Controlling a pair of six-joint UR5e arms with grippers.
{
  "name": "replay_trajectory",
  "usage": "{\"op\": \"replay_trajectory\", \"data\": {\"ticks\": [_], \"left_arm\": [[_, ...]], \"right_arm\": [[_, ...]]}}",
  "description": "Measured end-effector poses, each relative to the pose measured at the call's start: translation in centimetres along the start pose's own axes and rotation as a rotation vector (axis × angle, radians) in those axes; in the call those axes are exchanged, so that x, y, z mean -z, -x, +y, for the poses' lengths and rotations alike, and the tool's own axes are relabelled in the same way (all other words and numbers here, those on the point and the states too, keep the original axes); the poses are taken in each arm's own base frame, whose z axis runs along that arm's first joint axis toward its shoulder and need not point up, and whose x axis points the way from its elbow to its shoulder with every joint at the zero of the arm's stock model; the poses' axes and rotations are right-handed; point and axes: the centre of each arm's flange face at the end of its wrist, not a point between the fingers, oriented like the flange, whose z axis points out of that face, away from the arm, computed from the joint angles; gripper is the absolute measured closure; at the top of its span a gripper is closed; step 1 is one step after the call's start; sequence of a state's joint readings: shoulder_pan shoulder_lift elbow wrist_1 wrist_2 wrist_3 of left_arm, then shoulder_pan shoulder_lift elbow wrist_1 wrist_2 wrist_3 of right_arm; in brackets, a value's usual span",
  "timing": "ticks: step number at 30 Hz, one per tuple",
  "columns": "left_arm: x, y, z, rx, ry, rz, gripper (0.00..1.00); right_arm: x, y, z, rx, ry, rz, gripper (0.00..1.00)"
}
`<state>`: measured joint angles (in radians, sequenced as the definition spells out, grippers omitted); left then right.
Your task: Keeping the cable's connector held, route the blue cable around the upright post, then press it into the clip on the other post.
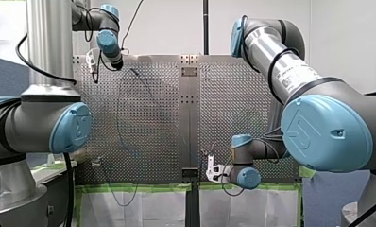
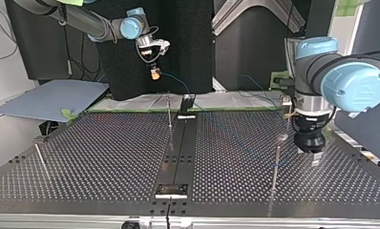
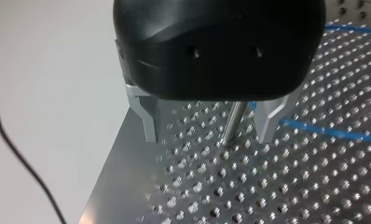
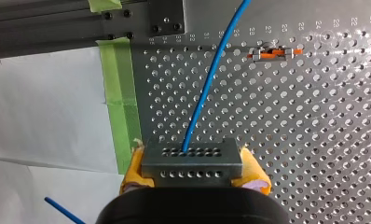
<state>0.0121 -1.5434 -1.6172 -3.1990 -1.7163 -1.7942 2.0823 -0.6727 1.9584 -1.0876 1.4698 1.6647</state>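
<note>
an upright post (image 3: 233, 119) stands beside the spread fingers (image 3: 148, 119) of my left claw (image 3: 207, 135).

My right gripper (image 2: 154, 74), with yellowish pads, is hanging high over the far edge of the black perforated metal table (image 2: 107, 157). It is gripping the end of the thin blue cable (image 2: 176, 82), which is running down toward the table's middle. My left gripper (image 2: 313, 156) is pointing down at the view's right, just beside a thin upright metal post (image 2: 275, 167). A second slim metal post (image 2: 169, 112) is standing near the table's centre line.
</note>
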Motion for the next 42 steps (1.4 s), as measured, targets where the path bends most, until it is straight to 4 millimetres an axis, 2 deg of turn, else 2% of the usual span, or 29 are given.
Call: {"op": "replay_trajectory", "data": {"ticks": [7,10,30,42], "left_arm": [[-2.5,-1.2,2.4,0.069,0.006,0.036,0.0],[-3.1,-1.8,2.7,0.102,-0.01,0.056,0.0],[-3.3,-2.4,0.9,0.282,-0.188,0.111,0.0],[-3.0,-2.4,2.2,0.24,-0.091,0.123,0.0]], "right_arm": [[0.0,0.0,0.0,0.002,0.0,-0.001,1.0],[0.0,0.0,0.0,0.003,0.0,-0.001,1.0],[0.0,0.0,0.0,0.005,0.0,-0.002,1.0],[0.0,0.0,-0.1,0.005,-0.001,-0.002,1.0]]}}
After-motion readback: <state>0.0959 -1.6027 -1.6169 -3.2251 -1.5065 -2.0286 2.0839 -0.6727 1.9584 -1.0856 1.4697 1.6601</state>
